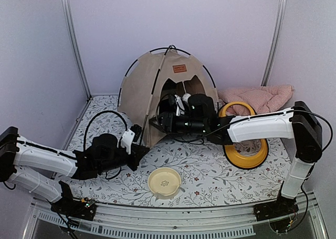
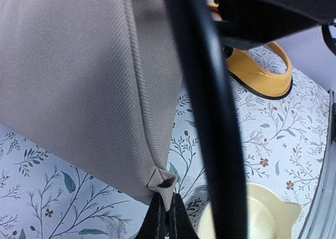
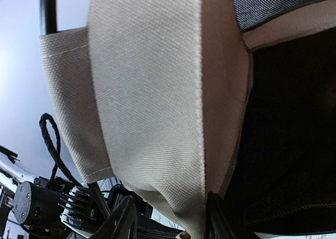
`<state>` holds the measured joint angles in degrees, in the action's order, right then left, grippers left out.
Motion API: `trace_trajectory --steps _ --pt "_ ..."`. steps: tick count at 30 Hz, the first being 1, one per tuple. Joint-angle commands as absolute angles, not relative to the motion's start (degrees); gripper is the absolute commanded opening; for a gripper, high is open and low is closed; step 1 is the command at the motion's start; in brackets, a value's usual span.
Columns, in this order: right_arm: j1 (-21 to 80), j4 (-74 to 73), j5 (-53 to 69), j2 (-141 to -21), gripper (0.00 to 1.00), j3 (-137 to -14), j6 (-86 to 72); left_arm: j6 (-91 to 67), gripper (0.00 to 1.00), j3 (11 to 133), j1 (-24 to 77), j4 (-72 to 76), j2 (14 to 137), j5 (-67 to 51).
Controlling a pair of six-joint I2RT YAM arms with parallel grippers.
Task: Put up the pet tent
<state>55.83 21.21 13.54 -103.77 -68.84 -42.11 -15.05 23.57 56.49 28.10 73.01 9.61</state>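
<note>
Top external: pet tent point(image 1: 142, 86) domed; left gripper point(image 2: 168, 212) pinches its near-left corner, right gripper point(image 3: 170, 218) spread astride doorway edge; shaping step, next likely a gentle pull.

My table point(image 1: 210, 170) is covered in a leafy floral print. On it sit the tan pet tent point(image 1: 142, 86) at the back, a cream bowl point(image 1: 164, 182) near my bases, a yellow feeder tray point(image 1: 247, 157) (my right side) and a pink checked cushion point(image 1: 262, 98) behind it.

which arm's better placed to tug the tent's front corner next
Left, probably: left gripper is shut on that corner of the tent. Right gripper is at the doorway, open.
</note>
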Motion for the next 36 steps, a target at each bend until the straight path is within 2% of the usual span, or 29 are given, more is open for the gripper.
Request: trace_trajectory --steps 1,5,13,18,21,25,36 --pt "58.44 13.97 9.47 -98.79 0.52 -65.48 -42.11 -16.35 0.00 24.26 55.15 29.00 72.86 8.49" --pt "58.45 11.73 6.47 -95.91 0.60 -64.21 -41.44 -16.35 0.00 24.54 54.89 29.05 72.86 8.25" --pt "58.50 8.77 0.52 -92.19 0.63 -62.05 -41.14 -16.17 0.00 25.04 54.63 28.92 73.04 7.56" --pt "60.10 11.11 3.27 -91.43 0.63 -62.95 -38.08 -15.93 0.00 25.60 54.59 28.65 73.12 7.30" --pt "61.18 12.69 6.74 -93.19 0.60 -64.05 -37.13 -15.82 0.00 25.93 54.58 28.57 73.21 7.19" --pt "62.14 13.71 9.99 -96.42 0.51 -66.39 -37.35 -15.62 0.00 26.25 54.58 28.41 73.16 6.99" --pt "62.30 14.41 11.62 -102.46 0.46 -73.38 -36.61 -15.12 0.00 26.73 54.58 27.97 72.64 6.67"
